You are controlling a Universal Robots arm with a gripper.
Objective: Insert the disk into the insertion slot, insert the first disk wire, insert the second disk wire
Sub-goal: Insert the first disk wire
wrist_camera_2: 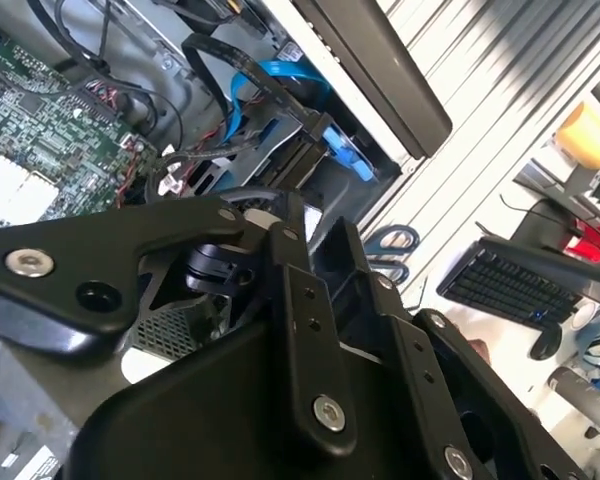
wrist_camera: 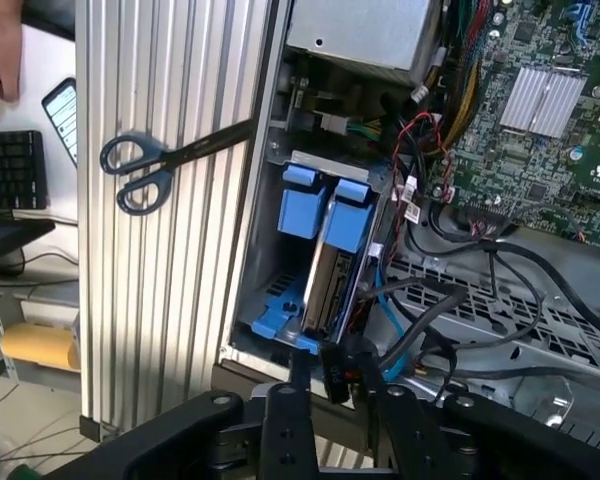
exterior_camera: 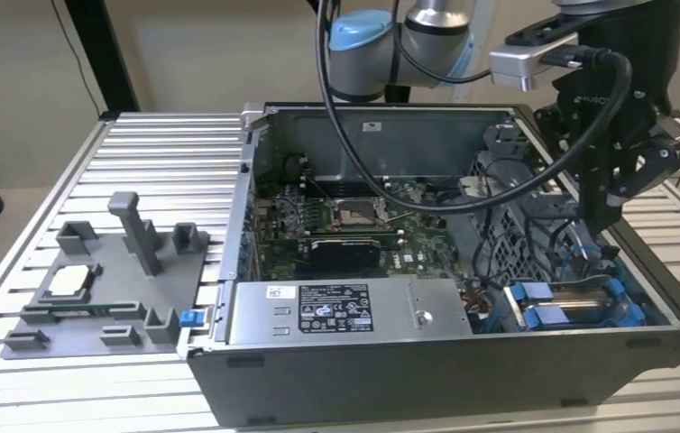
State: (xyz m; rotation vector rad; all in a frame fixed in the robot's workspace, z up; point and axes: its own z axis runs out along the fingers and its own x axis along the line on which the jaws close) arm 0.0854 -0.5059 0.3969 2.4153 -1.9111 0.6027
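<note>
From my station, I judge the first step done. The disk (wrist_camera: pixel 330 285) stands on edge inside the insertion slot (wrist_camera: pixel 280 318), its silver side between the blue rails and the two blue tabs at its far end. In the exterior view the bay sits in the near corner of the computer case (exterior_camera: pixel 436 361), on the exterior view's right.

The hand (wrist_camera: pixel 335 378) is over the case, just beside the near end of the disk. Its fingers look closed on a small black connector (wrist_camera: pixel 336 360) with wire trailing from it. I take that for one of the disk wires, though I can't tell which. The connector is close to the disk's end, but I can't say whether it has gone in or is only lined up.

A blue wire (wrist_camera: pixel 392 320) loops just beside the same end, and whether it is plugged in is hidden from me. So I read this as the wire stage, with neither wire confirmed as seated.

A pair of scissors (wrist_camera: pixel 140 170) lies on the ribbed worktop (wrist_camera: pixel 180 300) against the outside of the case, apart from the work.
</note>
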